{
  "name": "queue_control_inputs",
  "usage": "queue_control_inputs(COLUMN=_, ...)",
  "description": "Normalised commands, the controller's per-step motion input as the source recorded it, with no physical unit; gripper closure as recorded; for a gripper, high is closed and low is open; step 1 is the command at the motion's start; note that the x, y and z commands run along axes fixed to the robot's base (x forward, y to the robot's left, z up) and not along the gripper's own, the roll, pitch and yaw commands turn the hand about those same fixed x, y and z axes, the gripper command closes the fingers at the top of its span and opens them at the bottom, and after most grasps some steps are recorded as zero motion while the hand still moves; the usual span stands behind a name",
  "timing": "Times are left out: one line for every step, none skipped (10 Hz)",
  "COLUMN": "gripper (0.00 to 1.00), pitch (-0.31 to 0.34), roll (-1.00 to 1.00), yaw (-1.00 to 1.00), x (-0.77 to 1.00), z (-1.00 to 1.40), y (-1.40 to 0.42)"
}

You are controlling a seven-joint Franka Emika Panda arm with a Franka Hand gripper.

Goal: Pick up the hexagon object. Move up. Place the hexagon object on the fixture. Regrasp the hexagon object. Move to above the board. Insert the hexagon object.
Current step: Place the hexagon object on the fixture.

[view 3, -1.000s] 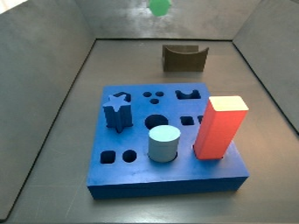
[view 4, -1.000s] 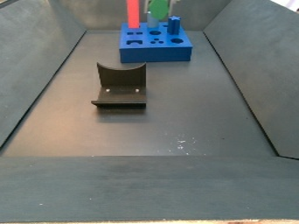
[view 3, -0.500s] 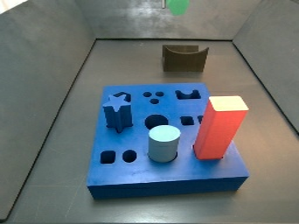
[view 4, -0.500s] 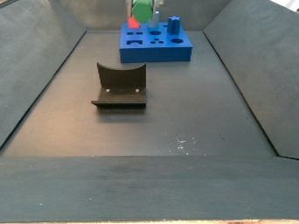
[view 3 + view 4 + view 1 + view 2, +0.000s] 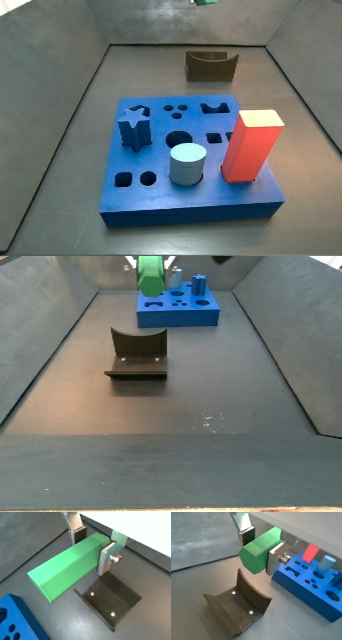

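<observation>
The gripper (image 5: 92, 543) with its flat silver fingers (image 5: 107, 558) is up in the air, and its jaws are closed tight on the bright green hexagon bar (image 5: 69, 569), one finger on each long side. In both wrist views the green hexagon bar (image 5: 260, 550) sticks out sideways from between the fingers, lying level. Under it on the dark grey floor sits the dark brown fixture with the curved dip in its top (image 5: 238, 608), and the bar is well above it, not touching. In a wrist view the fixture's flat base plate (image 5: 109, 606) with two small screws shows just below the bar. In a side view the green bar (image 5: 152, 274) hangs high near the top edge, in front of the big thick blue board with the shaped holes (image 5: 178, 312), and the fixture (image 5: 136, 354) stands on the floor nearer the camera. In a side view only a tiny bit of green (image 5: 205, 3) peeks in at the top edge, above the fixture (image 5: 211, 66). On the blue board (image 5: 150, 197) stand a tall red block (image 5: 251, 146), a pale blue cylinder (image 5: 187, 165) and a dark blue star peg (image 5: 134, 127).
</observation>
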Motion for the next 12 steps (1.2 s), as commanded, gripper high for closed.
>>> queue_control_inputs(gripper=1.0, pitch=0.246, roll=-0.77, yaw=-0.13, x=0.47, z=-0.02, y=0.21)
queue_control_inputs(gripper=1.0, pitch=0.179, roll=-0.55, yaw=-0.15, x=0.41, z=-0.02, y=0.07)
queue_control_inputs(gripper=1.0, pitch=0.141, roll=-0.38, yaw=-0.15, x=0.35, z=-0.02, y=0.06)
queue_control_inputs(gripper=1.0, pitch=0.122, roll=-0.29, yaw=-0.14, x=0.31, z=-0.01, y=0.06)
queue_control_inputs(gripper=1.0, pitch=0.082, roll=-0.2, yaw=-0.13, x=0.2, z=-0.01, y=0.05)
queue_control_inputs(gripper=1.0, pitch=0.007, roll=-1.0, yaw=-0.09, x=0.15, z=-1.0, y=0.08)
queue_control_inputs(gripper=1.0, pitch=-0.004, roll=-1.0, yaw=-0.09, x=0.13, z=-1.0, y=0.09)
queue_control_inputs(gripper=1.0, pitch=0.007, roll=-1.0, yaw=-0.09, x=0.14, z=-1.0, y=0.09)
queue_control_inputs(gripper=1.0, pitch=0.044, roll=-1.0, yaw=-0.09, x=0.15, z=-1.0, y=0.09)
queue_control_inputs(gripper=1.0, pitch=0.067, roll=-1.0, yaw=-0.09, x=0.17, z=-1.0, y=0.1)
queue_control_inputs(gripper=1.0, pitch=0.086, roll=-1.0, yaw=-0.11, x=0.18, z=-1.0, y=0.12)
queue_control_inputs(gripper=1.0, pitch=0.086, roll=-0.9, yaw=-0.11, x=0.19, z=-1.0, y=0.12)
